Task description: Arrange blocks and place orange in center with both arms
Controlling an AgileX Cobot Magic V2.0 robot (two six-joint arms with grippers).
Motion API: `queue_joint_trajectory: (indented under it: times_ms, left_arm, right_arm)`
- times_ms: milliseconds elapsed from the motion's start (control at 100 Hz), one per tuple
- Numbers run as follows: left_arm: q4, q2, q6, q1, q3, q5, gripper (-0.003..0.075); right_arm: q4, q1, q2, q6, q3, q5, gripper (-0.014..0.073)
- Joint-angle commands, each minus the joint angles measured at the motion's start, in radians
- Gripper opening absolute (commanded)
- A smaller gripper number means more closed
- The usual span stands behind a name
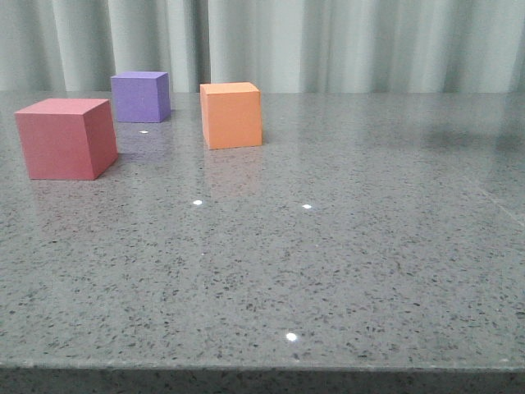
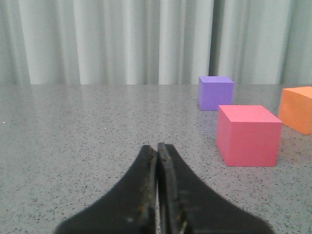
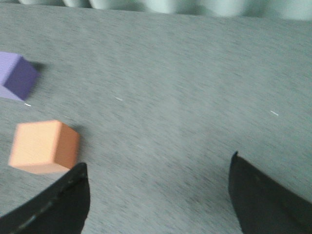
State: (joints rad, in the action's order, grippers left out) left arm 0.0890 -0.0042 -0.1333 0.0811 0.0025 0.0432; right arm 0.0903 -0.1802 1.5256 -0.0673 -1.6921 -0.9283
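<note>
Three foam cubes stand on the grey speckled table (image 1: 328,271). The red-pink cube (image 1: 66,138) is at the left, the purple cube (image 1: 140,96) behind it, the orange cube (image 1: 231,115) to their right. No gripper shows in the front view. In the left wrist view my left gripper (image 2: 157,148) is shut and empty, low over the table, with the red-pink cube (image 2: 248,135), purple cube (image 2: 215,92) and orange cube (image 2: 297,109) ahead to one side. In the blurred right wrist view my right gripper (image 3: 158,168) is open and empty above the table, beside the orange cube (image 3: 43,146); the purple cube (image 3: 17,76) lies beyond.
Pale pleated curtains (image 1: 328,41) hang behind the table. The table's front edge (image 1: 262,368) runs along the bottom of the front view. Small bright light reflections (image 1: 197,202) dot the table top.
</note>
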Motion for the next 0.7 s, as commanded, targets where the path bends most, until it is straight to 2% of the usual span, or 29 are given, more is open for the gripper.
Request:
queue_joint_trajectory:
  times_ms: [0,290,510,690]
  left_arm:
    - [-0.001,-0.036,-0.002,0.0,0.043,-0.08,-0.002]
    - [-0.001,-0.036,-0.002,0.0,0.043,-0.08,-0.002]
    - [-0.001,-0.036,-0.002,0.0,0.043,-0.08,-0.002]
    - [-0.001,-0.036,-0.002,0.0,0.043,-0.08,-0.002]
  right_arm:
    - [-0.004,0.053,-0.145,0.037,0.095,0.1,0.0582]
    - [-0.038,0.19,-0.513,0.054,0.545,0.324,0.0582]
    - [-0.107,0.199,-0.764,0.054,0.863,0.528,0.0582]
    - [-0.107,0.199,-0.892,0.054,1.035,0.632,0.0582]
